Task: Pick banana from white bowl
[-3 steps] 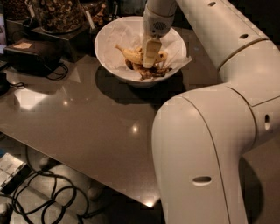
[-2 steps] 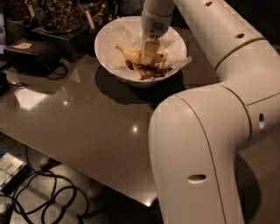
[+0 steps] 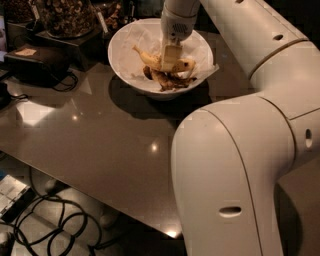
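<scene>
The banana (image 3: 150,60), upper middle of the frame, is yellow and freckled with brown speckles. It lies in the white bowl (image 3: 119,57), whose crinkled paper lining (image 3: 145,35) is white too. Beside it sit dark brown peel scraps (image 3: 169,81). The claw (image 3: 170,59), pale cream, hangs inside the bowl right over the banana. The arm (image 3: 235,170) filling the right of the frame is glossy off-white with small dark slots. The tabletop (image 3: 100,140) is polished grey-brown with bright white glints. At upper left — a glass jar (image 3: 65,15) of mottled brown nuts and a black case (image 3: 37,62). Dark cables (image 3: 50,230) coil at lower left.
</scene>
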Robot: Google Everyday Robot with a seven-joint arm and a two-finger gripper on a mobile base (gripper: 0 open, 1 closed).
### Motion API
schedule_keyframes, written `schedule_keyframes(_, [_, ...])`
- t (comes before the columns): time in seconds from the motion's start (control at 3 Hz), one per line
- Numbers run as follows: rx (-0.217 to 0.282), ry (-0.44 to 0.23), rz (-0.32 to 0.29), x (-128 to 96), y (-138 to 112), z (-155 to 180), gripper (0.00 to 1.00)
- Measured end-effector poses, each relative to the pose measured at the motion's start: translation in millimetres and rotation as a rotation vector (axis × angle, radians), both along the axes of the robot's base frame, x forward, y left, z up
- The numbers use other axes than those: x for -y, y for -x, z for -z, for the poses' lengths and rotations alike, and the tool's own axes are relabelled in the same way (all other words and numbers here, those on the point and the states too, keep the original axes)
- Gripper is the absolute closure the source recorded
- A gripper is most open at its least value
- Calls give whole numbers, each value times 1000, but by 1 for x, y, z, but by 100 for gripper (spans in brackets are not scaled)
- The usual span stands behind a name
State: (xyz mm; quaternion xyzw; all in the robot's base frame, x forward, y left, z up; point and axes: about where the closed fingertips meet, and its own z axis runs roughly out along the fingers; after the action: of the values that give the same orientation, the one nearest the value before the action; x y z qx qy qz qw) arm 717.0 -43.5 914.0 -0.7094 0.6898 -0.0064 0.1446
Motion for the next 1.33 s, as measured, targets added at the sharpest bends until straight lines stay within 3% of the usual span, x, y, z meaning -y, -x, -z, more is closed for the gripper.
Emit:
schedule_keyframes(0.33, [1,0,0,0,0,0,100])
schedule_keyframes(0.67, [60,-14,-45,-9,8,-37,100])
schedule_keyframes(1.33, [83,-8,-52,-11,5,-39,100])
